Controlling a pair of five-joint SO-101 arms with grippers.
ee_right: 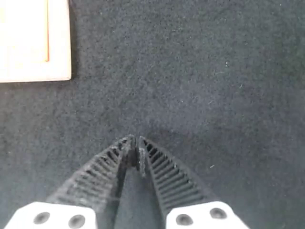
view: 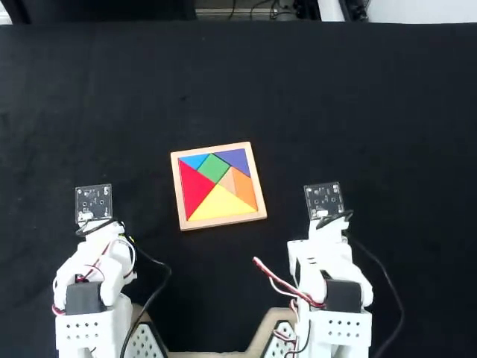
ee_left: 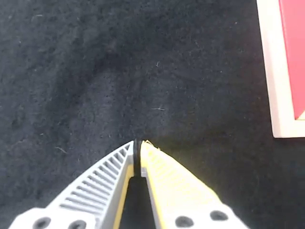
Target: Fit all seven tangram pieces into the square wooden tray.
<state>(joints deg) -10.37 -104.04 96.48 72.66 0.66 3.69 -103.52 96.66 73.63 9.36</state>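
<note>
Resting: my arms (view: 97, 261) sit clear of the tray (view: 223, 221), since nothing needs carrying.
Jaws: both closed, empty.
Tray: 7 pieces (view: 216, 201) seated.

Left claw (ee_left: 138, 143) closed, right claw (ee_right: 135, 140) closed — both tucked back, tips down
</note>
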